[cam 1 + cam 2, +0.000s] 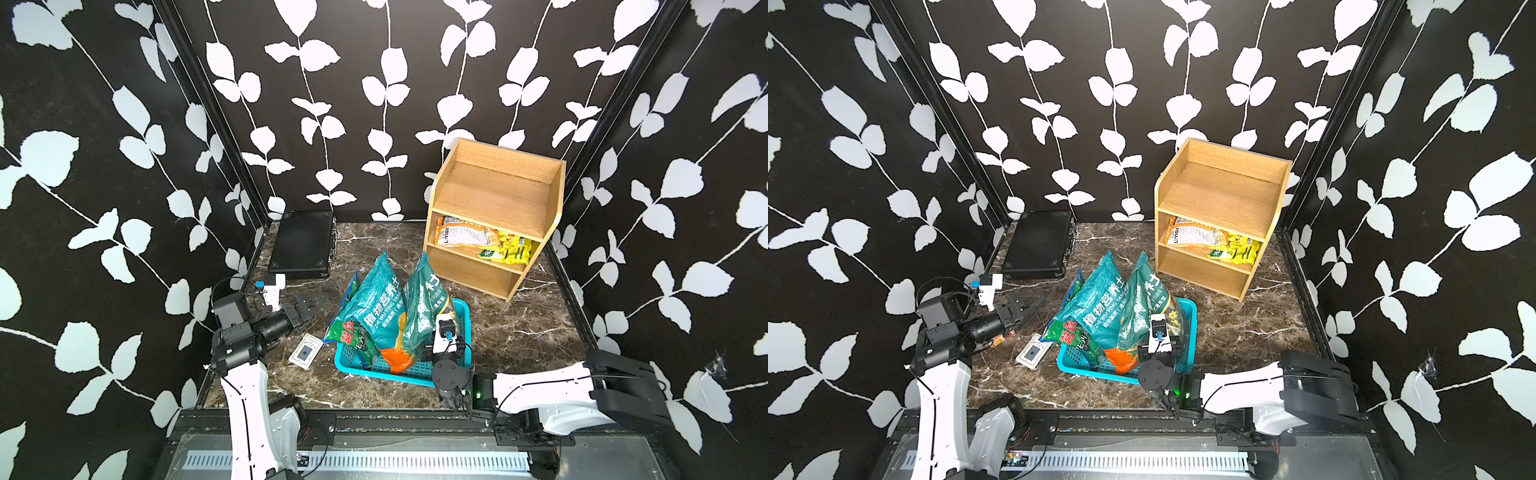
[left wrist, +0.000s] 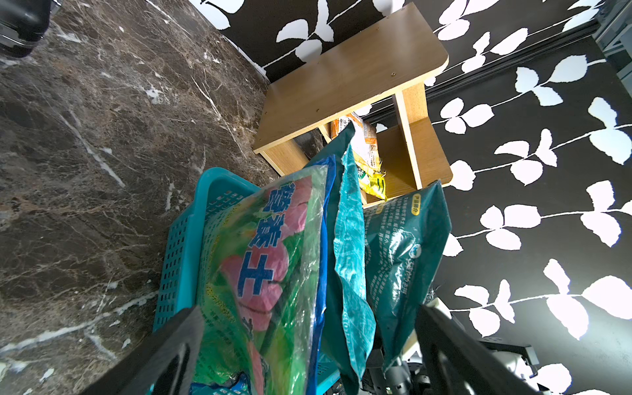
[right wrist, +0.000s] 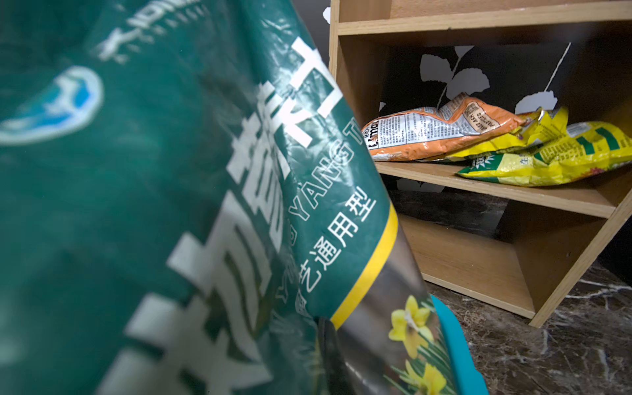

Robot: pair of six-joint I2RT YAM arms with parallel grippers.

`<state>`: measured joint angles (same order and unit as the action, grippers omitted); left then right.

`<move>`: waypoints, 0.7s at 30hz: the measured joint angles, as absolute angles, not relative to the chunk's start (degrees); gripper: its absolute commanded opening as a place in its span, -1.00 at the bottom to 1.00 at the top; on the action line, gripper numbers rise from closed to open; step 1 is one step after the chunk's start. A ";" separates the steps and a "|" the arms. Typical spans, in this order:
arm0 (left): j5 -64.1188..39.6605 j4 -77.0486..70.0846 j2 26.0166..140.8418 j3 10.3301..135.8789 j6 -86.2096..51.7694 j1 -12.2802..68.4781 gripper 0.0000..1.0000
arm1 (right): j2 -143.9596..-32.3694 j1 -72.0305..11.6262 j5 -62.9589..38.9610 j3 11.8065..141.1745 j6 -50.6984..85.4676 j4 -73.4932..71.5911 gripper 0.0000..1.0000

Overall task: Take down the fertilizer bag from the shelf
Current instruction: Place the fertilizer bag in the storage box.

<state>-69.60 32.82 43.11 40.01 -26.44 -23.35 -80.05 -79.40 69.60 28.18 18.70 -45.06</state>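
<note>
Guessing the reach is already done: left gripper [image 1: 302, 309] sits wide apart and empty, right gripper [image 1: 446, 318] is pinched shut on the right-hand teal bag [image 1: 378, 307] in the blue basket [image 1: 415, 374]. Farther back, orange fertilizer bag [image 1: 461, 236] and yellow bag [image 1: 508, 249] lie on the middle tier of the shelf [image 1: 490, 195]. Next: spread jaws, let the teal bag go.

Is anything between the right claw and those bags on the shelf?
Yes. Teal soil bags standing in the blue basket rise before the right gripper; the orange bag and yellow bag lie beyond, on the shelf's middle tier.
</note>
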 measured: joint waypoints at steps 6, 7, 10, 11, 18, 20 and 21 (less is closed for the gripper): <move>-69.58 32.82 43.11 40.01 -26.44 -23.35 0.97 | -89.06 -78.87 71.46 29.45 19.53 -53.36 -1.00; -69.60 32.82 43.11 40.01 -26.44 -23.35 0.97 | -90.45 -78.85 72.14 30.06 19.55 -54.19 -1.00; -69.60 32.82 43.11 40.01 -26.44 -23.35 0.97 | -94.08 -78.50 73.80 31.68 19.57 -56.18 -1.00; -69.58 32.82 43.11 40.01 -26.44 -23.35 0.97 | -94.94 -78.32 74.02 32.12 19.70 -56.77 -1.00; -69.60 32.82 43.11 40.01 -26.44 -23.35 0.97 | -93.32 -78.52 71.33 34.39 24.23 -50.24 0.14; -69.60 32.82 43.11 40.01 -26.44 -23.35 0.98 | -92.47 -78.74 70.26 35.07 24.34 -46.83 0.26; -69.60 32.82 43.11 40.01 -26.44 -23.35 0.97 | -92.12 -78.91 69.82 35.22 24.23 -45.45 0.29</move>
